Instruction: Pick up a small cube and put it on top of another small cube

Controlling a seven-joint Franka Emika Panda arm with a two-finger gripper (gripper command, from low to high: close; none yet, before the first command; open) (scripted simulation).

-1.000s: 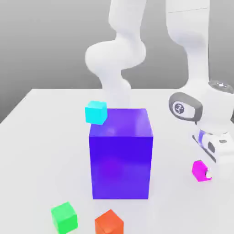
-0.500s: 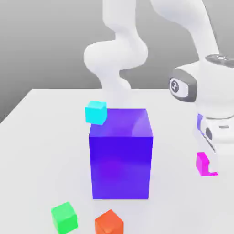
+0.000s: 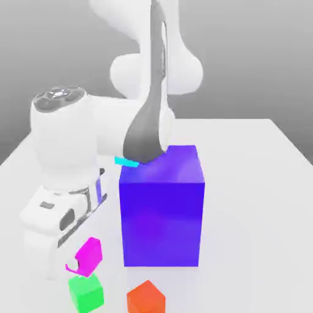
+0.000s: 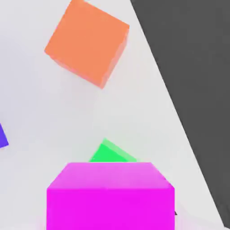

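The small magenta cube (image 3: pixel 90 252) hangs tilted in the air, with my gripper (image 3: pixel 79 263) shut on it. It is just above the small green cube (image 3: pixel 85 292), which rests on the white table near the front at the exterior view's left. A small gap separates the two cubes. In the hand view the magenta cube (image 4: pixel 110 195) is close in front and covers most of the green cube (image 4: pixel 111 153) beneath it.
A big purple-blue block (image 3: pixel 162 208) stands right beside the hand. An orange-red cube (image 3: pixel 145 298) lies next to the green one, also seen as the orange-red cube (image 4: pixel 87 42). A cyan cube (image 3: pixel 126 161) peeks out behind the arm. The table edge (image 4: pixel 179 121) runs close by.
The arm has swung from the exterior view's right across to its left, carrying the magenta cube. The cube now hangs over the green cube, and the arm hides most of the cyan cube.
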